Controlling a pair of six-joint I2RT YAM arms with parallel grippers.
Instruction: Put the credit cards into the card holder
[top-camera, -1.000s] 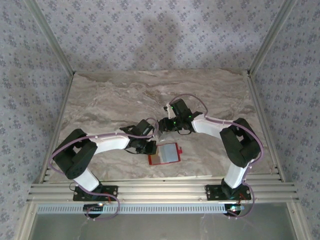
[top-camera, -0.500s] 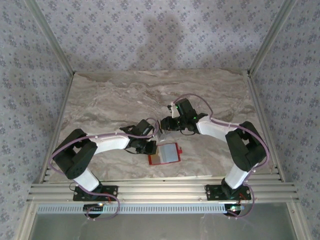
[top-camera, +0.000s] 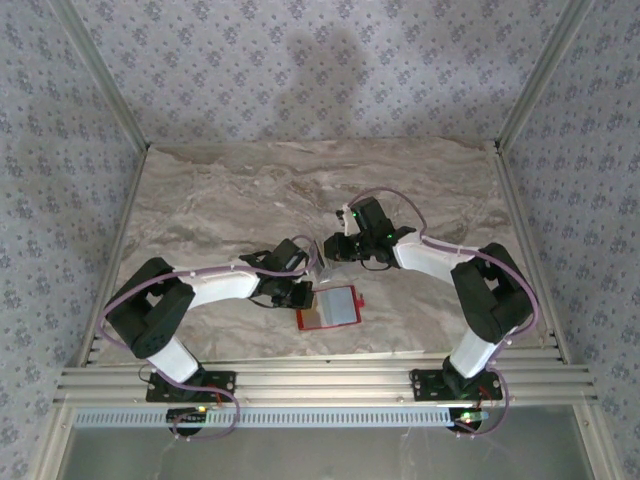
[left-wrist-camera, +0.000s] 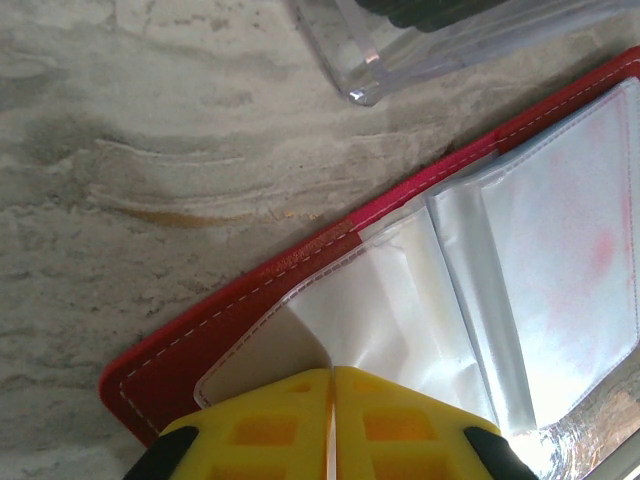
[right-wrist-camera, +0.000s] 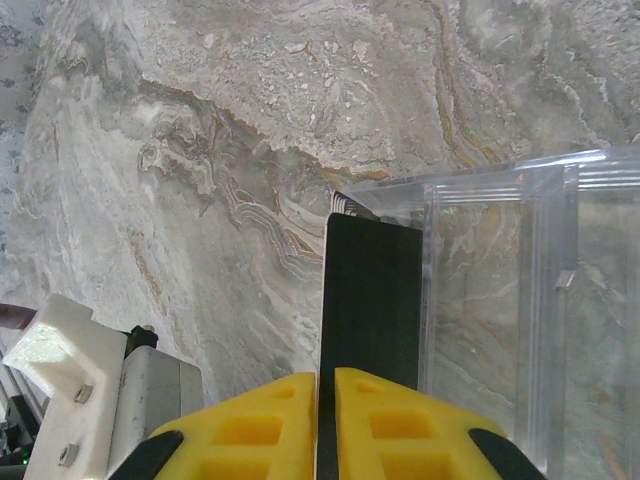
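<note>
The card holder lay open on the marble table, near the middle and towards the near edge, with its red cover down and its silver sleeves up. The left gripper was at the left end of the holder. Its yellow fingers were pressed together on the edge of one white inner sleeve, and this sleeve was lifted a little from the red cover.

Just beyond the holder, on its far side, stood a clear box. The right gripper was there, and its fingers were still closing on the near end of one dark credit card. The card pointed away from the gripper, along the left side of the box. I could not tell if it was inside the box wall or just outside it.
</note>
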